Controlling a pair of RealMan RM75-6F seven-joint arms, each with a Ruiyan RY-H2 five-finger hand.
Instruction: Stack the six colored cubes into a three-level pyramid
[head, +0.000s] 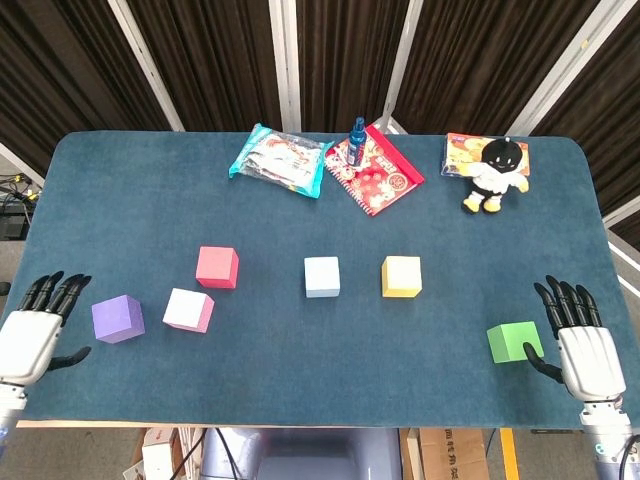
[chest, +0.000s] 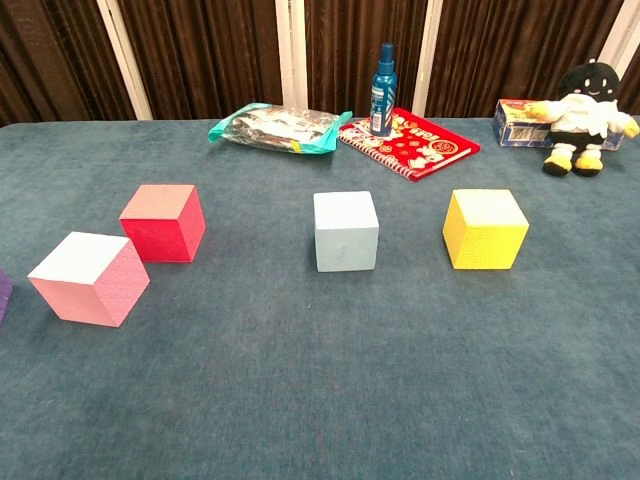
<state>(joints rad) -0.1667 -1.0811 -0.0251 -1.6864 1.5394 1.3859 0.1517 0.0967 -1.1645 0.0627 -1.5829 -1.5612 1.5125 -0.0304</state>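
Six cubes lie apart on the blue table (head: 300, 220). From the left they are the purple cube (head: 118, 318), the pink cube (head: 188, 309) (chest: 88, 277), the red cube (head: 217, 267) (chest: 162, 222), the light blue cube (head: 322, 276) (chest: 346, 230), the yellow cube (head: 402, 276) (chest: 485, 229) and the green cube (head: 514, 341). My left hand (head: 38, 332) is open at the front left edge, just left of the purple cube. At the front right edge my right hand (head: 580, 345) is open beside the green cube, its thumb close to it. Neither hand shows in the chest view.
Along the far edge lie a teal snack bag (head: 280, 158) (chest: 275, 127), a red booklet (head: 375, 172) (chest: 410, 142) with a blue spray bottle (head: 357, 138) (chest: 383, 77) on it, and a black-and-white plush toy (head: 494, 172) (chest: 584, 118) on a colourful box (head: 460, 152).
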